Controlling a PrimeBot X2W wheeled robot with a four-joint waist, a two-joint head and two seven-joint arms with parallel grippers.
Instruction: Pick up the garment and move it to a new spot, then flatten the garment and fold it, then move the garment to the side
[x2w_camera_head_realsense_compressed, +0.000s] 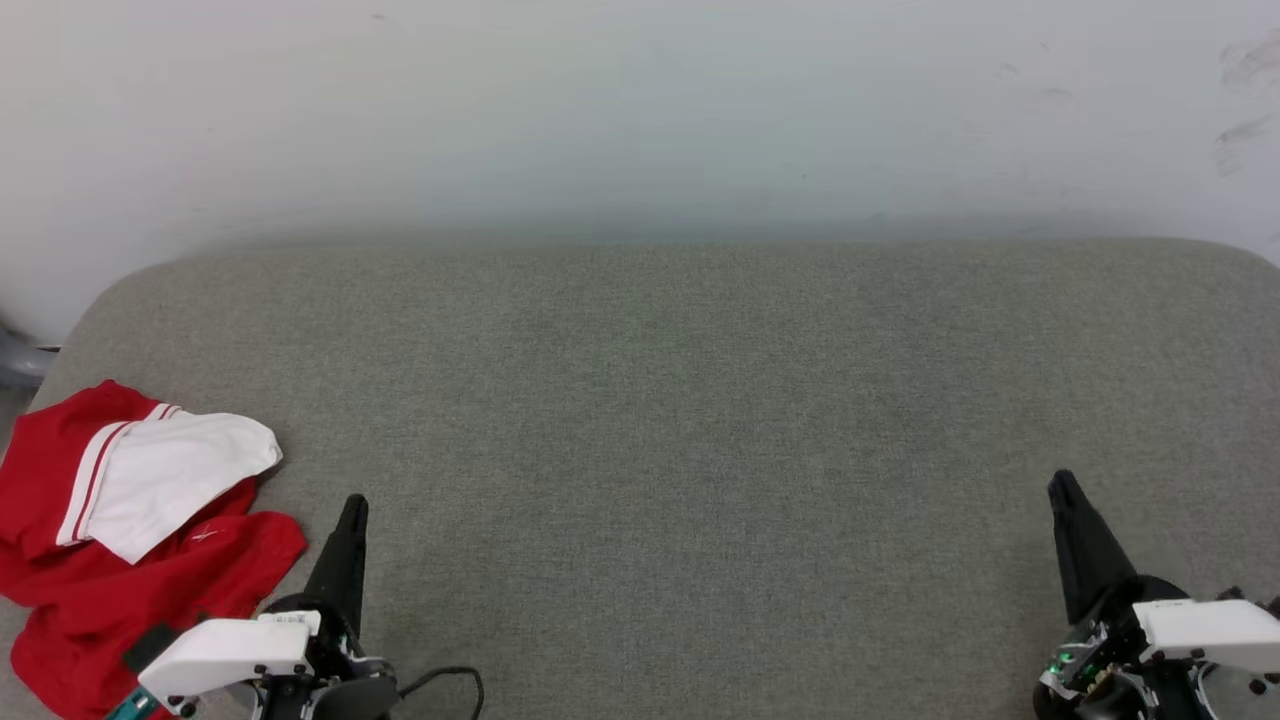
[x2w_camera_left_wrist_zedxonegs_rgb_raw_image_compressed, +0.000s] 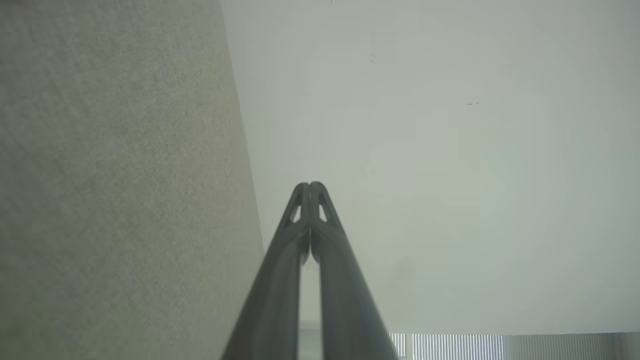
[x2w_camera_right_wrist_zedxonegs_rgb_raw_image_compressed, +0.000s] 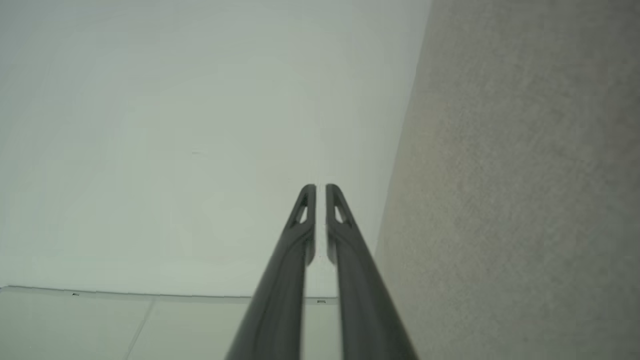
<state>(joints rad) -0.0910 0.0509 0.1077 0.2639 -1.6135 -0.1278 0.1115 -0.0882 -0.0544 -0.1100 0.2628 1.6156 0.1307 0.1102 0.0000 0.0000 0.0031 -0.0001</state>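
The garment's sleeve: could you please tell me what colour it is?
The sleeve is white with red-striped trim; the head view shows it best.

Looks like a bare test room or lab: a grey cloth-covered worktop (x2w_camera_head_realsense_compressed: 700, 400) pushed against a plain, scuffed white wall (x2w_camera_head_realsense_compressed: 640, 100).

Head view: left gripper (x2w_camera_head_realsense_compressed: 352, 505) at lower left, fingers pointing up-frame, tips pressed together. The right gripper (x2w_camera_head_realsense_compressed: 1063, 487) at lower right, likewise pointing up-frame, tips parted by a narrow slit.
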